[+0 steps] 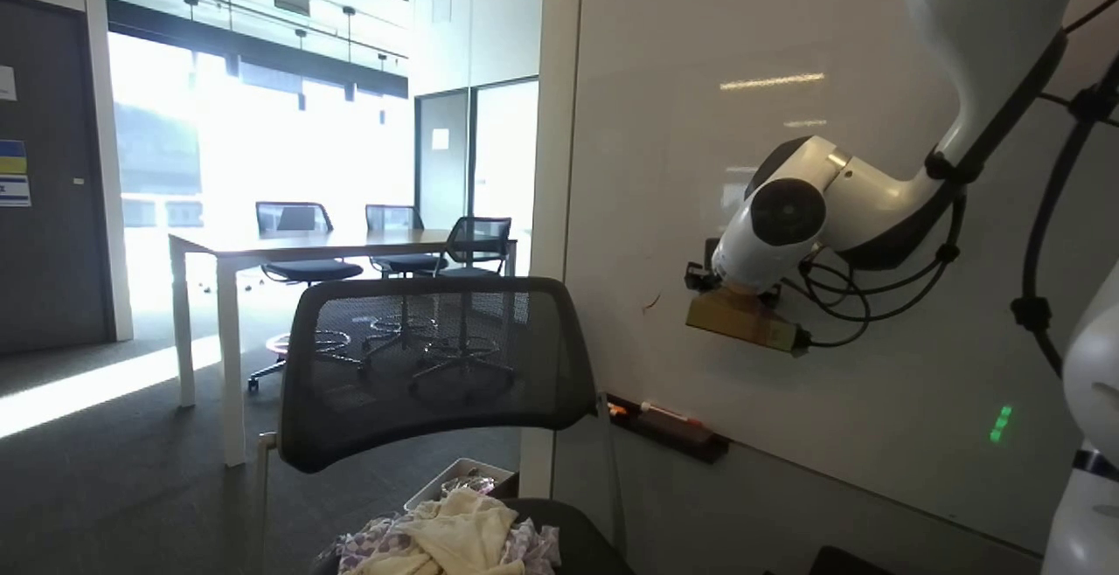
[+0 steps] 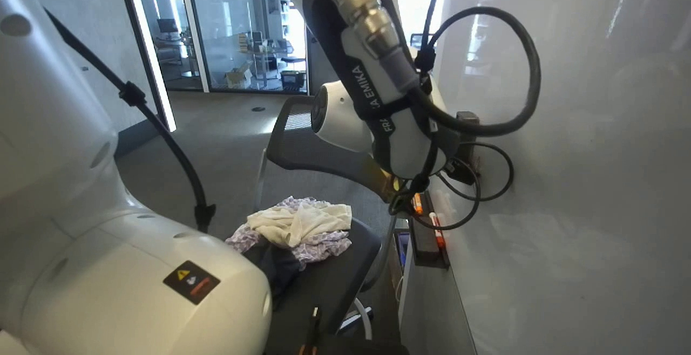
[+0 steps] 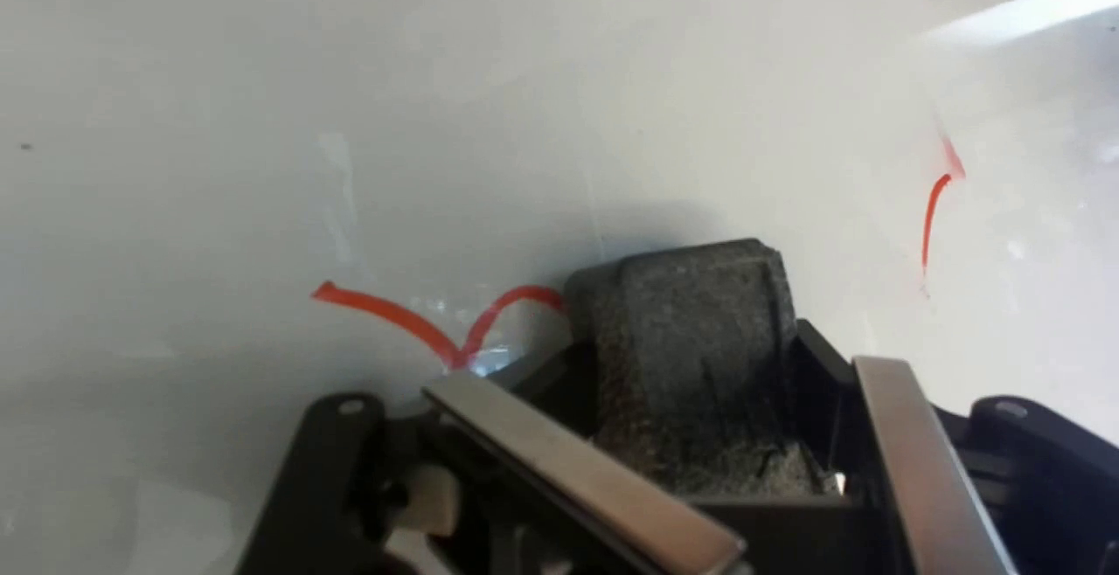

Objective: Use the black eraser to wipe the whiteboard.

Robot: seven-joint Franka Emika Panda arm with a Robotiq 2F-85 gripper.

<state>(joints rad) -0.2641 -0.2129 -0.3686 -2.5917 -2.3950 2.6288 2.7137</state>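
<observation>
One tall whiteboard (image 1: 664, 164) faces the pincer (image 3: 695, 365), and a dark door (image 1: 48, 269) stands well apart from it. The white arm (image 1: 874, 204) hangs over the pincer; its lettering (image 2: 368, 90), in an exterior view, reads “FRA” and “A EMIKA”, a black tie (image 2: 386, 110) crossing between. Lower than the pincer and apart from it is a mesh-backed chair (image 1: 524, 365), a heap of cream and purple cloths (image 2: 297, 225) on its seat. Below the pincer runs a dark tray (image 1: 715, 450) along the whiteboard. The pincer has its fingers (image 3: 918, 461) parted only as far as the black eraser (image 3: 699, 322) between them, gripping it on both sides; the eraser juts past the fingertips toward the whiteboard, and I cannot tell whether it touches. Far from the pincer, blue and yellow papers (image 1: 13, 160) on the door are too small to read. Well away too, a black sticker (image 2: 191, 282) on the arm bears a yellow triangle and unreadable print. Under the pincer, in the tray, lie an orange marker (image 2: 417, 204) and a red-and-white marker (image 2: 437, 230). Just beside the pincer, a wavy red line (image 3: 459, 355) meets the eraser's edge in the wrist view; a shorter stroke (image 3: 932, 212) sits on the other side.
</observation>
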